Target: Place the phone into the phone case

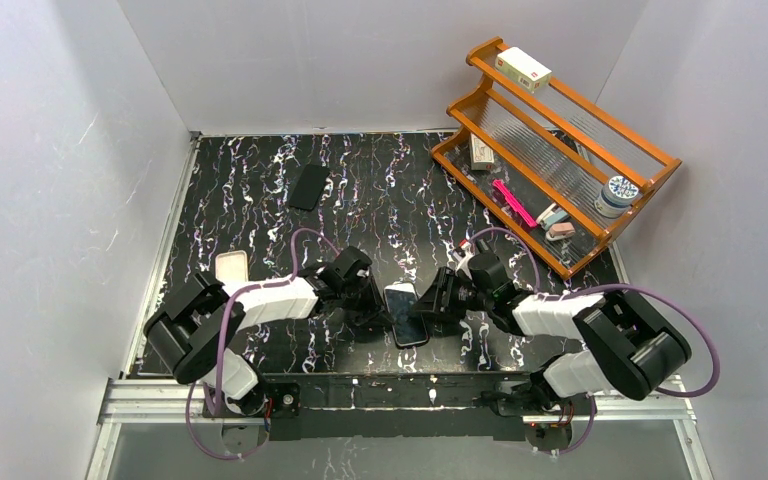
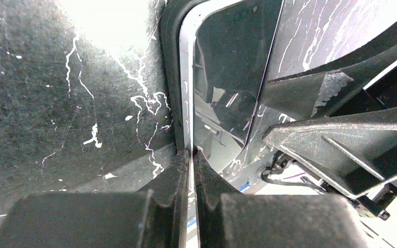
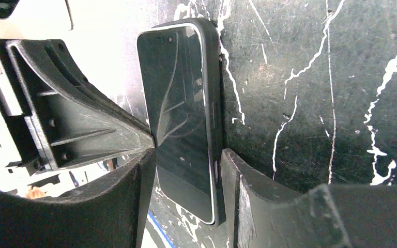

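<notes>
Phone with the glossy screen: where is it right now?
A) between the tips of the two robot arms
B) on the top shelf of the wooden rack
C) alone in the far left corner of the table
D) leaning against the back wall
A: the top view shows the phone between the left gripper and the right gripper, and each wrist view shows that arm's fingers at the phone's edges.
</notes>
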Controlling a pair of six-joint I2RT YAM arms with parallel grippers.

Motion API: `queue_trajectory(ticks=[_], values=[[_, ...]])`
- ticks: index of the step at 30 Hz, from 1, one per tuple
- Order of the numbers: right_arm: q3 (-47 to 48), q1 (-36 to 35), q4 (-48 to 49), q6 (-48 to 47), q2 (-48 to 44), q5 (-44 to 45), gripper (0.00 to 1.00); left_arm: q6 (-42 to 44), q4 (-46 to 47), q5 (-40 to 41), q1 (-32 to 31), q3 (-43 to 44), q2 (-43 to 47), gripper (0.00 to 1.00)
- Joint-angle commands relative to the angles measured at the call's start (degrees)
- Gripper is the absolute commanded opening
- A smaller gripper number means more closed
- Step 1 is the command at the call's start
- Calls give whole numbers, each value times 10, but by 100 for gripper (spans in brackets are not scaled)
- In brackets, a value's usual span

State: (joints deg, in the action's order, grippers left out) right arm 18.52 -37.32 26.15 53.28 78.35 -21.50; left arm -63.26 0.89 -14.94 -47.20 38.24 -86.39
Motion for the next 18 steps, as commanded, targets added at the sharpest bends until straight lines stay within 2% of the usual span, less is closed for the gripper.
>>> queue_trajectory(ticks=[1,7,10,15,18], values=[[5,-13,114,42,32,-62,57,-42,87,-25,-11,-35,-12,1],[-10,-13,225,115,52,-114,56,-52,115,-34,-11,-59,1,4],[-21,-13,267,138,46,-122,56,-34,85,-23,-11,-52,4,6],[-31,-13,278,146,38,-130,56,5,12,23,-12,-48,26,6],[-43,-13,307,161,38,-134,55,10,4,35,-11,-55,35,7]])
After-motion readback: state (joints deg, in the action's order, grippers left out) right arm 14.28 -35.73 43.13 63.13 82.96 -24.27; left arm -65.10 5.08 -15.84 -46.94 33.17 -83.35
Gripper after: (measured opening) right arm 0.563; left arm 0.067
